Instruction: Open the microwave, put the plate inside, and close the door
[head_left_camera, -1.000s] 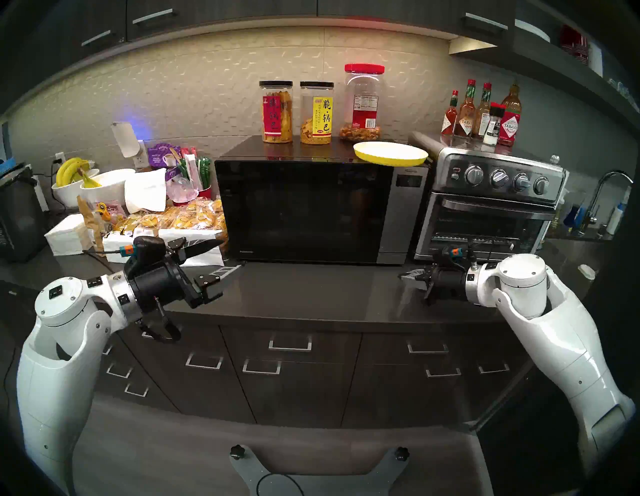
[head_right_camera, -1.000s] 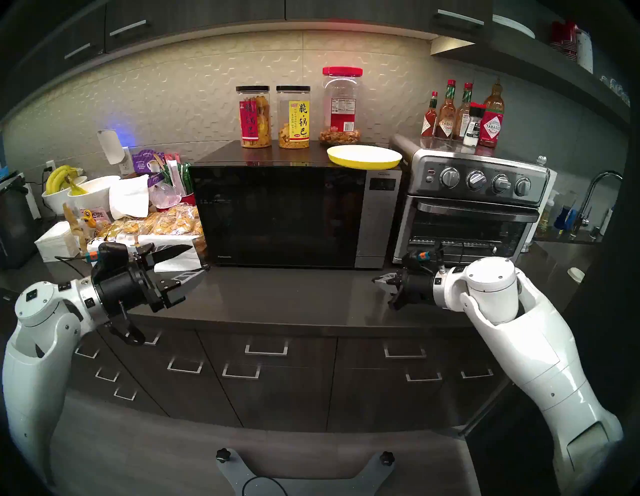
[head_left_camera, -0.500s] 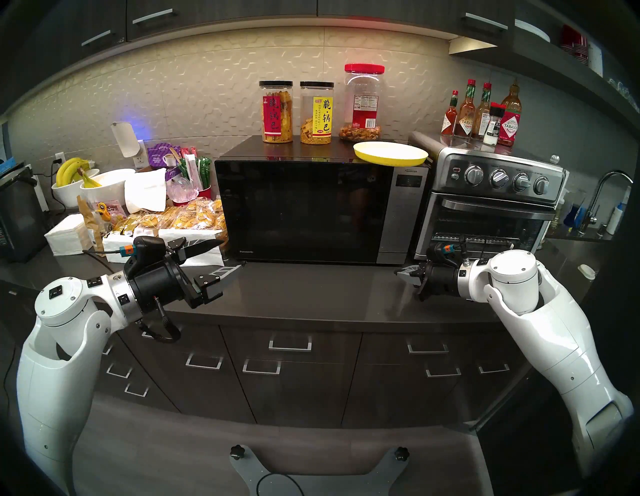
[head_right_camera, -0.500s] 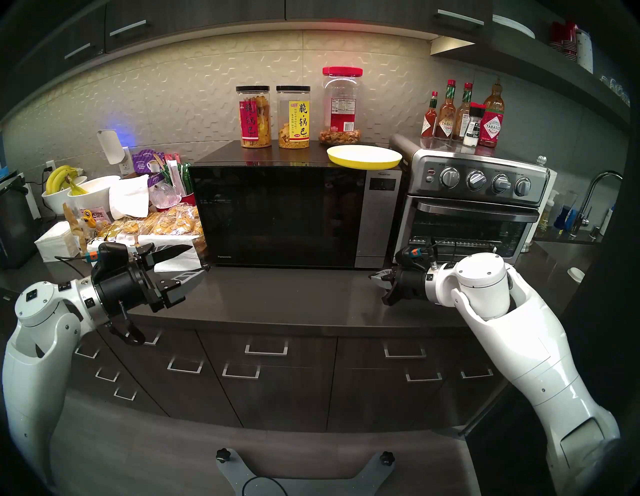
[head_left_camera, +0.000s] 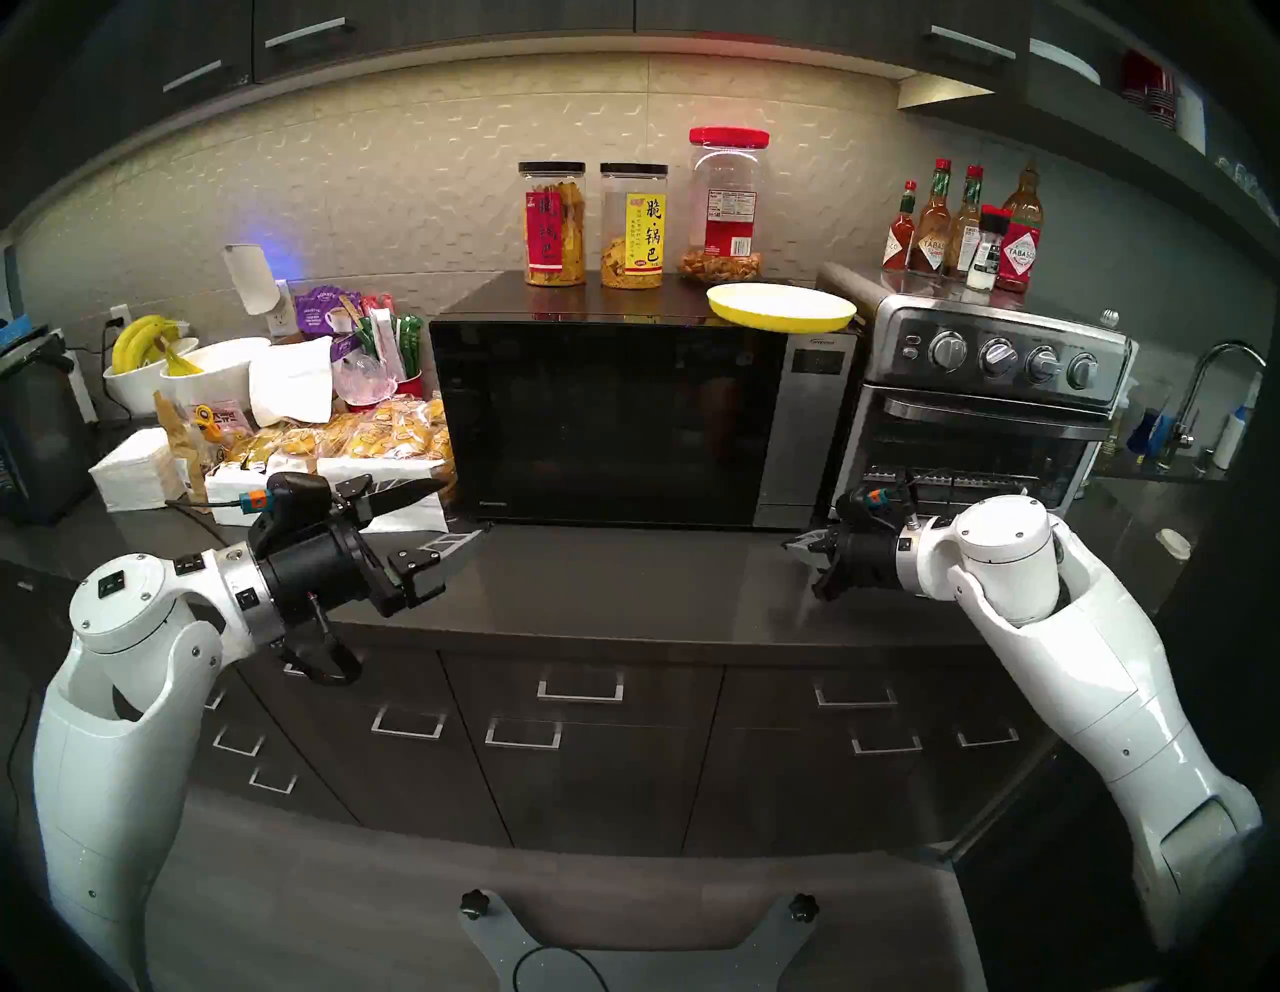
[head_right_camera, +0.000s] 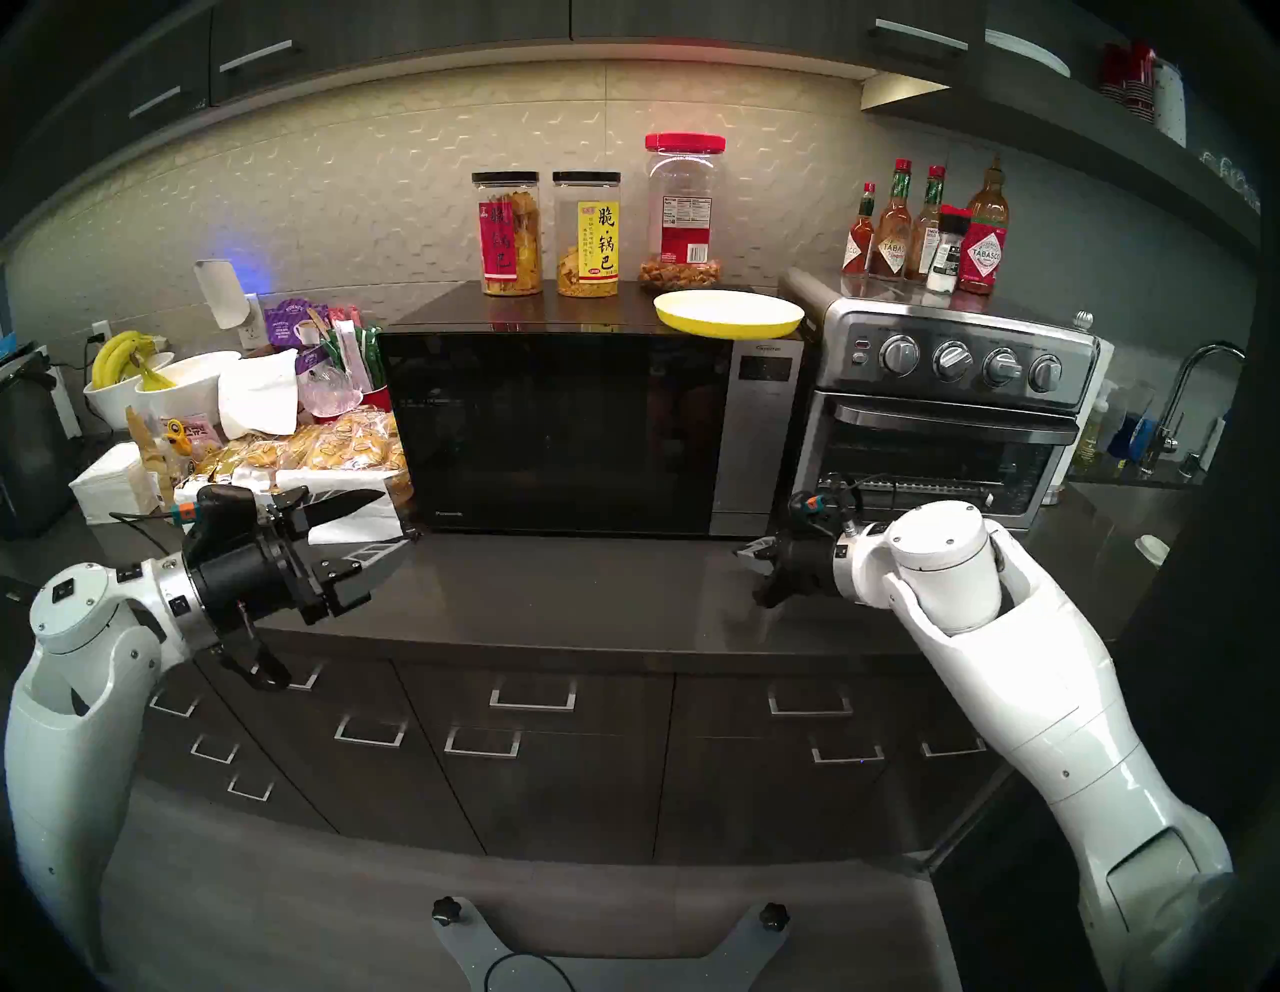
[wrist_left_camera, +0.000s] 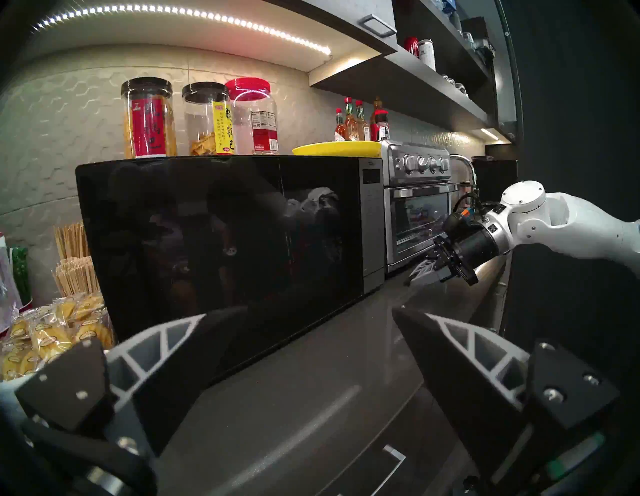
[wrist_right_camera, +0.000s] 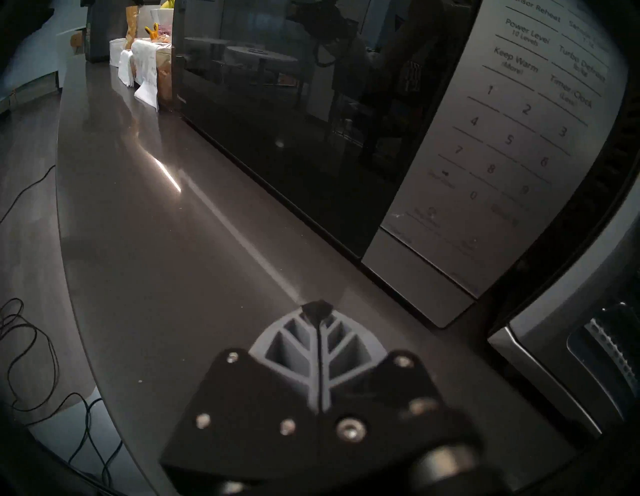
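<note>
I take the large boxy microwave (head_left_camera: 641, 422), with its glossy black glass front, grey control strip and dark brown casing, as my landmark; its wide black glass door (head_left_camera: 609, 422) sits flush and closed, so nothing of the task is done yet.

The round shallow bright yellow plate (head_left_camera: 781, 305), with its cream inner face, rests on the microwave's top at the right front corner, its rim slightly overhanging toward the stainless toaster oven (head_left_camera: 983, 409) just beside; three clear snack jars (head_left_camera: 634, 225) stand behind it.

My right gripper (wrist_right_camera: 317, 311) has its fingers pressed together, holding nothing; it hovers over the dark countertop (head_left_camera: 623, 582) in front of the microwave's lower right corner, near the panel below the keypad — I judge that panel is the door release to push. My left gripper (head_left_camera: 454, 512) stands spread apart and empty off the microwave's lower left corner.

The plate looks stiff, light and smooth — slippery, and possibly breakable; I would pinch the overhanging raised rim, keeping it level; the jars leave little room behind. The door should swing freely once released; its glass offers no grip.
</note>
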